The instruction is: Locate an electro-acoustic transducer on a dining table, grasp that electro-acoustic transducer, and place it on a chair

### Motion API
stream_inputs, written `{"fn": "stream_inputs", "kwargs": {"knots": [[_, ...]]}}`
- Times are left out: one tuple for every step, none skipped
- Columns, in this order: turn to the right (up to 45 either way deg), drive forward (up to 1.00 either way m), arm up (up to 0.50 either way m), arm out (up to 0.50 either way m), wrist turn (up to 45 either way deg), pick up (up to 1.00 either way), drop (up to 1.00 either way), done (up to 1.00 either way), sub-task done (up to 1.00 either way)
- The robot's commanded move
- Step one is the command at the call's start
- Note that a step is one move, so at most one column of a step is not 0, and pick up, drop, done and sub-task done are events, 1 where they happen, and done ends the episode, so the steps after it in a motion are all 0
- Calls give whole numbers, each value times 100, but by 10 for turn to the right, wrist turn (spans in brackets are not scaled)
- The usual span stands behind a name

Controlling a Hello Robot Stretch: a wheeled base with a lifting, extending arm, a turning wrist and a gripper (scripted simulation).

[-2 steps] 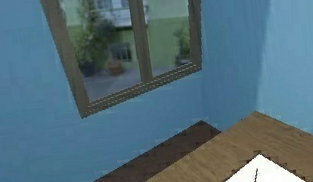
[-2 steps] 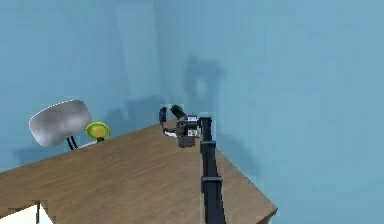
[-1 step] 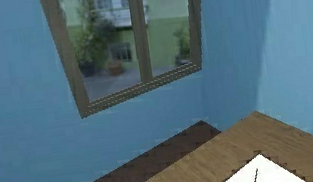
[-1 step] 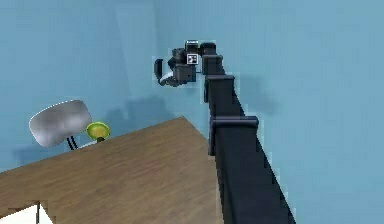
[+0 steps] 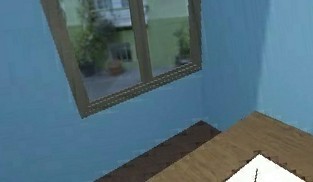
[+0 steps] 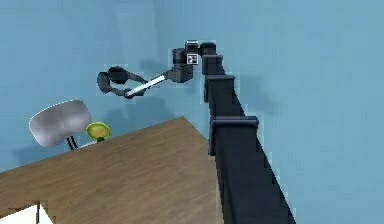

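Observation:
In the arm side view the dark arm bar [image 6: 235, 130] rises from the bottom edge to two white marker squares near the top. The gripper [image 6: 130, 90] reaches left from there in front of the blue wall. The dark, curved parts at its far end are its own fingers and round tips, and no held thing shows between them. The gripper hangs above the far edge of the brown wooden dining table [image 6: 120, 170]. A grey chair [image 6: 57, 122] stands at the table's far side, lower left of the gripper.
A small green and yellow thing [image 6: 97, 131] sits by the chair at the table's edge. A white box [image 5: 264, 174] lies on the table's corner [image 5: 204, 163]. A dark-framed window [image 5: 129, 37] is set in the blue wall above dark floor [image 5: 126, 179].

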Motion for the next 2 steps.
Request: {"fn": "stream_inputs", "kwargs": {"knots": [[0,0,0,0,-450,0,0,0,0],[0,0,0,0,-270,0,0,0,0]]}}
